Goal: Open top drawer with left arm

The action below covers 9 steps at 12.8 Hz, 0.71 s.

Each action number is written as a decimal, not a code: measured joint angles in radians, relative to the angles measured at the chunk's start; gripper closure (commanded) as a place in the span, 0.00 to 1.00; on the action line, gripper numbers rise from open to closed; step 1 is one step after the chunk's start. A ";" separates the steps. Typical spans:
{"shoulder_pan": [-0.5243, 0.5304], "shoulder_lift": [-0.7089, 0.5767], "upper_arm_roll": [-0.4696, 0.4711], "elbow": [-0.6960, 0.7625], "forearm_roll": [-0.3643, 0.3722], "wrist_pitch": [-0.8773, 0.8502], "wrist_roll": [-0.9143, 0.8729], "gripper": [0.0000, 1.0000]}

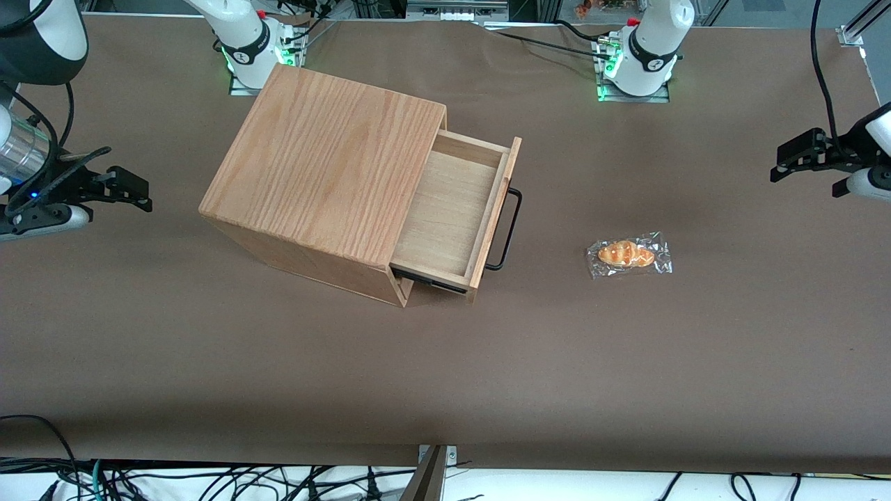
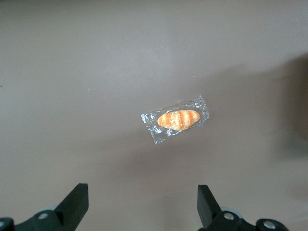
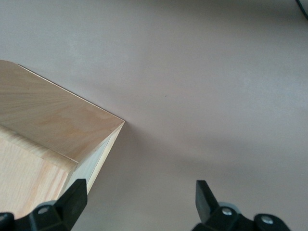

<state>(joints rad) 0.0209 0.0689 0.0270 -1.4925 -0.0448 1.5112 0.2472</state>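
- Brown paper covers the surface (image 1: pixel 445 376), and its near stretch fills the front view up to the cabinet.
- Wrapped in clear film, a small striped bread roll (image 1: pixel 628 255) lies flat on the surface, well apart from the drawer's handle, toward the working arm's end.
- Pulled out of the oak-grain cabinet (image 1: pixel 320 181), the top drawer (image 1: pixel 452 216) shows its pale floor; its black bar handle (image 1: pixel 507 229) faces the roll.
- Up above the surface at the working arm's end hangs the left arm (image 1: pixel 878 136) with its pincer (image 1: pixel 779 167); in the wrist view the pincer (image 2: pixel 143 204) is released, fingers (image 2: pixel 76 202) spread wide, grasping nothing, with the roll (image 2: pixel 177 119) below it.
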 measured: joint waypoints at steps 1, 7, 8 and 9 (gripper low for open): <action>0.000 -0.002 0.001 0.000 0.000 0.000 0.000 0.00; -0.006 -0.018 -0.013 0.000 0.000 0.000 0.000 0.00; -0.006 -0.019 -0.015 0.000 0.000 0.000 -0.002 0.00; -0.006 -0.019 -0.015 -0.001 0.000 0.000 -0.009 0.00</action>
<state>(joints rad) 0.0148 0.0504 0.0117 -1.4931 -0.0448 1.5109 0.2383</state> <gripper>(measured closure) 0.000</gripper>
